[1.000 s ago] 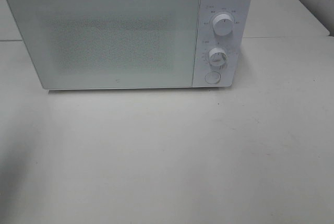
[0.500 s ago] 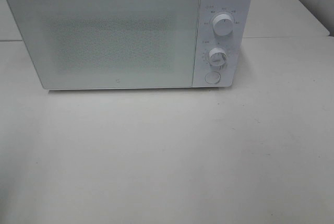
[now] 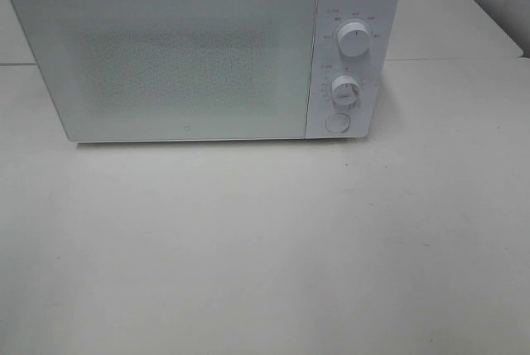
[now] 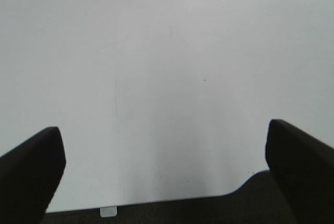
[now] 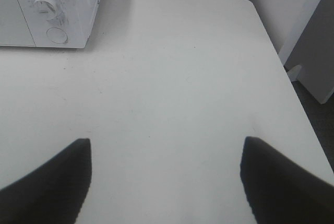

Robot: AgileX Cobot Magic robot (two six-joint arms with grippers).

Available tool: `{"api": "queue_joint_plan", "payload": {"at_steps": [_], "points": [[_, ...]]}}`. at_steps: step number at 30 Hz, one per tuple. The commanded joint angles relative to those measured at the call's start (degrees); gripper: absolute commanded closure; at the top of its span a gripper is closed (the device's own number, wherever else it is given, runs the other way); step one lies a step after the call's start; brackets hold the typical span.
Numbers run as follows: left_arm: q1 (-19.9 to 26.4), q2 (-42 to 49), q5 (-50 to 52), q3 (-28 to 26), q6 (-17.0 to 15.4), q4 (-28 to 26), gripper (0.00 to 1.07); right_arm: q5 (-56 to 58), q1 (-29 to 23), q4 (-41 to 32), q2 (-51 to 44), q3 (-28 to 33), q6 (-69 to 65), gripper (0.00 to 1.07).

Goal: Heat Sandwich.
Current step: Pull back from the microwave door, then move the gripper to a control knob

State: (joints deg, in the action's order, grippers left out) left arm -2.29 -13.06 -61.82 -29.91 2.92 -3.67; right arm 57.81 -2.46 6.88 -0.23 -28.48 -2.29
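- A white table (image 3: pixel 265 247) is seen filling the exterior high view; only the appliance is carried on it.
- A white microwave (image 3: pixel 207 49) is set at the table's 12 o'clock, front turned toward 6 o'clock.
- Its door (image 3: pixel 166 65) is shut; the frosted, speckled window is not seen through.
- The sandwich is not shown in any view; where it lies cannot be told.
- The left gripper (image 4: pixel 163 131) is held above bare table, claw spread wide, nothing between its dark fingers (image 4: pixel 31 172). A corner of the microwave is caught at the far edge of the left wrist view.
- The right gripper (image 5: pixel 166 141) is also held over bare table, claw wide, nothing gripped, well apart from the microwave's front corner.
- A control panel (image 3: pixel 348 64) is placed at 3 o'clock of the door.
- An upper knob (image 3: pixel 354 40) is mounted on the panel, its marker turned to about 12 o'clock.
- A lower knob (image 3: pixel 345 90) is found at 6 o'clock of the upper one.
- A round button (image 3: pixel 336 122) is set just at 6 o'clock of the lower knob.
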Motion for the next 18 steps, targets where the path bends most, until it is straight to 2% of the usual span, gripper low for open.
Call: {"api": "queue_joint_plan", "payload": {"at_steps": [1,8,11,15,18], "points": [[0.1,3.7,0.6,0.3,-0.2,-0.8,0.07,-0.7,0.4,0.2,-1.5,-0.1,-0.6,0.31],[1.4,7.3,0.7,0.3,-0.2,-0.9,0.07,-0.7,0.4,0.2,-1.5,-0.1,-0.5,0.31],[3.7,10.6,0.7,0.3,-0.2,-0.9,0.07,-0.7,0.4,0.2,-1.5,-0.1,-0.5,0.31],[3.7,15.2,0.7,0.3,-0.2,-0.8,0.07,-0.7,0.4,0.2,-1.5,-0.1,-0.5,0.31],[3.7,14.4,0.7,0.3,-0.2,-1.0,0.07,-0.7,0.4,0.3,-1.5,-0.1,-0.5,0.31]]}}
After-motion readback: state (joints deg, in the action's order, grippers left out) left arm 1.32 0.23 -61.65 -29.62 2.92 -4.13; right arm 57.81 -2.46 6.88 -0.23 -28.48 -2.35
